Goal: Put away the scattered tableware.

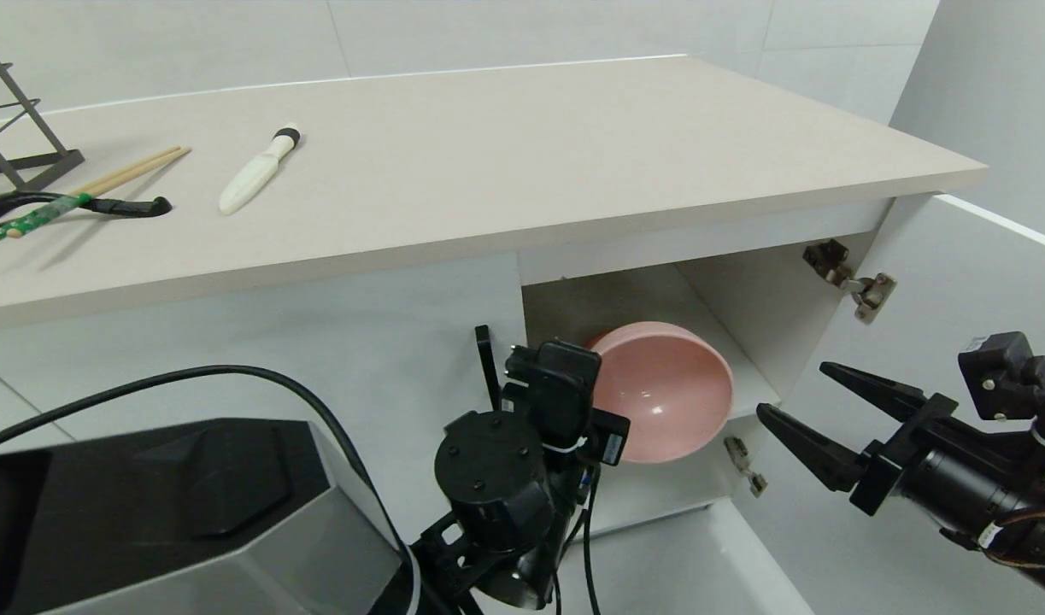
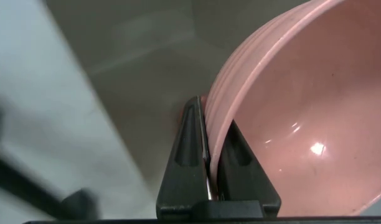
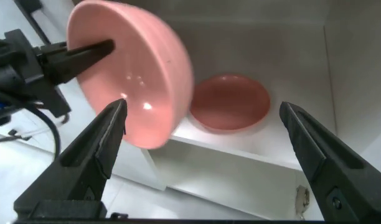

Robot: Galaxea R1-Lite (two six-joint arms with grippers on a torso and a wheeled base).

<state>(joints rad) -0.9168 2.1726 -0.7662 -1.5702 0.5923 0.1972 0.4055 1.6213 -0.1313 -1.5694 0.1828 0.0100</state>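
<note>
— What lies on the table (image 1: 488, 154), at the left side?
— A pair of chopsticks (image 1: 103, 181) with green ends. It crosses a black utensil (image 1: 112, 206), just beside a dark wire rack (image 1: 18, 128). A little to the right lies a white tool (image 1: 255, 173) with a black collar.
— And the bowl, how does it look?
— The pink bowl (image 1: 667, 393) is glossy, with fine ridges on its outside. It is tilted on its side in the opening of the cupboard (image 1: 744, 290) under the table, above the shelf. A pink plate (image 3: 231, 102) lies flat on this shelf, behind the bowl.
— What holds it?
— The left hand (image 2: 210, 121). Its fingers are pressed narrow on the rim, one inside and one outside.
— And the right hand?
— The right hand (image 1: 794, 389) is spread wide and holds nothing. It is in front of the open door (image 1: 958, 282), near the bowl but apart from it.
</note>
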